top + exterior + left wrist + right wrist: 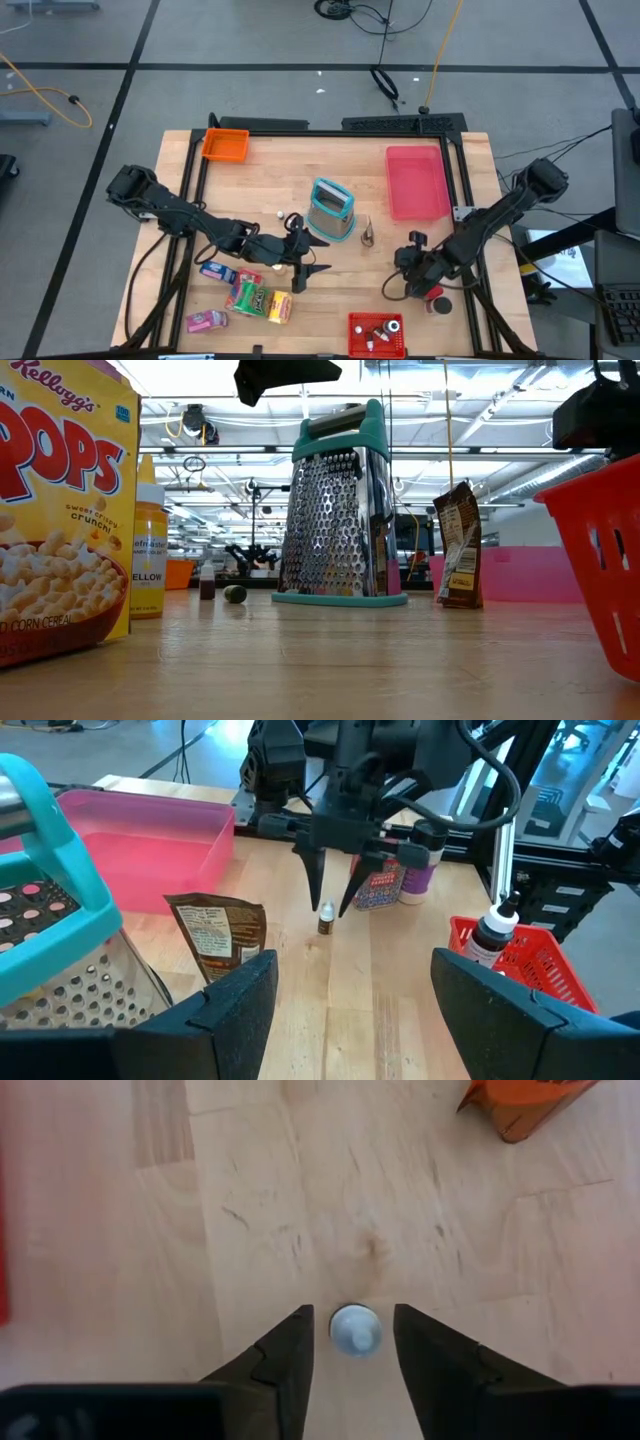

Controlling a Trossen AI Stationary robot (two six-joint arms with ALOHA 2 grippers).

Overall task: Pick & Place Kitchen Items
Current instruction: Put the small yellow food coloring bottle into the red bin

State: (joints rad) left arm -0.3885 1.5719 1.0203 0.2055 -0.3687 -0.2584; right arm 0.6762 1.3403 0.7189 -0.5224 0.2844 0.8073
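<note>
My right gripper point(354, 1342) points down over the table's near right part, open. Its fingers stand on either side of a tiny white-capped bottle point(354, 1330), which stands upright on the wood point(325, 921), with a small gap on each side. The red canister point(437, 302) stands just right of that gripper point(403, 284). My left gripper point(355, 1010) is open and holds nothing; it hovers near the table's middle point(307, 264), in front of the teal grater point(331, 208). Snack packets point(248, 294) lie at the near left. A brown packet point(217, 934) stands by the grater.
A pink tray point(417, 181) lies at the far right and an orange bin point(225, 145) at the far left. A red bin point(377, 334) at the near edge holds small bottles point(494, 932). In the low view a cereal box point(60, 510) and a yellow bottle point(148, 550) stand near.
</note>
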